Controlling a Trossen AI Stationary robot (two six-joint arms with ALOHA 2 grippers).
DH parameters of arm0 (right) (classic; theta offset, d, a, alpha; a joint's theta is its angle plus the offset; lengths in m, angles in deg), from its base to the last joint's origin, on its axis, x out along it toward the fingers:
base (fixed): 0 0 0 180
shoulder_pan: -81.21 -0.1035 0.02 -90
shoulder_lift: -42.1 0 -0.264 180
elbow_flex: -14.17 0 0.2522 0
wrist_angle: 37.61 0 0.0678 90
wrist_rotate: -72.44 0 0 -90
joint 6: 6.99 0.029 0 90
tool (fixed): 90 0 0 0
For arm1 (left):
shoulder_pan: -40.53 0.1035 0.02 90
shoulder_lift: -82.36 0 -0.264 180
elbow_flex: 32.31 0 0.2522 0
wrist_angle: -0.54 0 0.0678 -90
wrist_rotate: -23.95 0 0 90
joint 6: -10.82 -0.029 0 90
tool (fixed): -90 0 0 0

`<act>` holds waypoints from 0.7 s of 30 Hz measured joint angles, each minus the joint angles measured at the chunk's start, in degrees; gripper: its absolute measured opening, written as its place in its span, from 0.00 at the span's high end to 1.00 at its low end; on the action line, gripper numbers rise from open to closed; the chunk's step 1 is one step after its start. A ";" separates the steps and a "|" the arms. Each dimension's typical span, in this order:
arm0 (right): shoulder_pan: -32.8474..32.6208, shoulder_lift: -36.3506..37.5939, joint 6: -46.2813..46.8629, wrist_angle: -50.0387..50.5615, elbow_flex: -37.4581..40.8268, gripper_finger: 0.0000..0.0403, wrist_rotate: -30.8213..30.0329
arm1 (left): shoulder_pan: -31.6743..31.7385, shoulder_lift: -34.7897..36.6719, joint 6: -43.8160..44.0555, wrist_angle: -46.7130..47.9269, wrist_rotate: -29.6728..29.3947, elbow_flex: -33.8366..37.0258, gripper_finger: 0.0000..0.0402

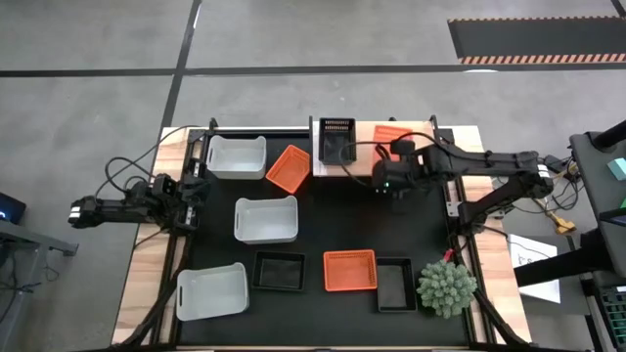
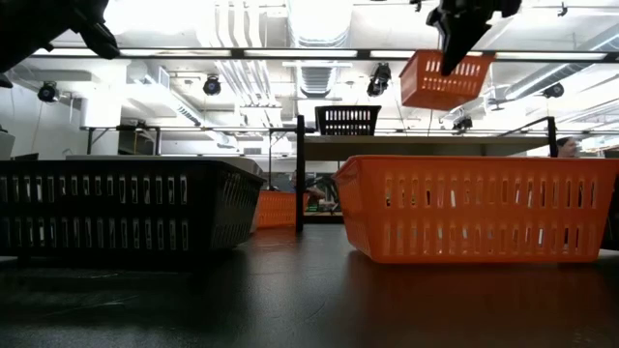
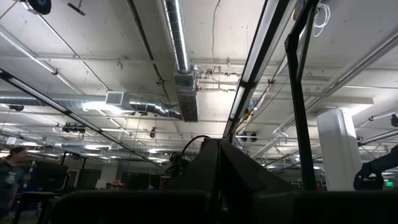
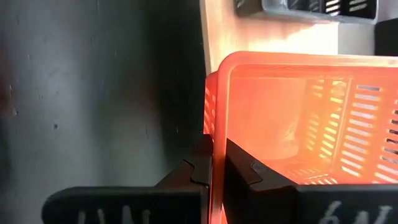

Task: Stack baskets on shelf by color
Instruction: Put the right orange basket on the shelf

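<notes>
While the right gripper (image 4: 217,171) pinches the rim of a red-orange slotted plastic basket (image 4: 311,124), that basket hangs above the light-wood board shelf (image 1: 364,168) at the mat's twelve o'clock edge. At nine o'clock the left gripper (image 3: 219,163) waits, fingers together.

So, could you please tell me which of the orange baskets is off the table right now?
The orange basket clamped by its wall in the right gripper, above the wooden shelf. The other two, one tilted near the shelf, one in the front row, rest on the mat.
</notes>
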 joint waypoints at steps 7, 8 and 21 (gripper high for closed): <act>6.65 -0.48 -7.26 -6.60 0.00 0.98 6.76 | 0.02 0.02 -0.48 -0.02 0.00 -0.01 1.00; 7.68 -0.58 -7.96 -7.23 0.00 0.98 7.55 | 0.02 0.02 -0.48 -0.02 0.00 -0.01 1.00; 16.24 -6.12 -15.32 -8.52 0.00 0.98 10.91 | 0.02 0.04 -0.59 -0.50 -0.76 -0.01 1.00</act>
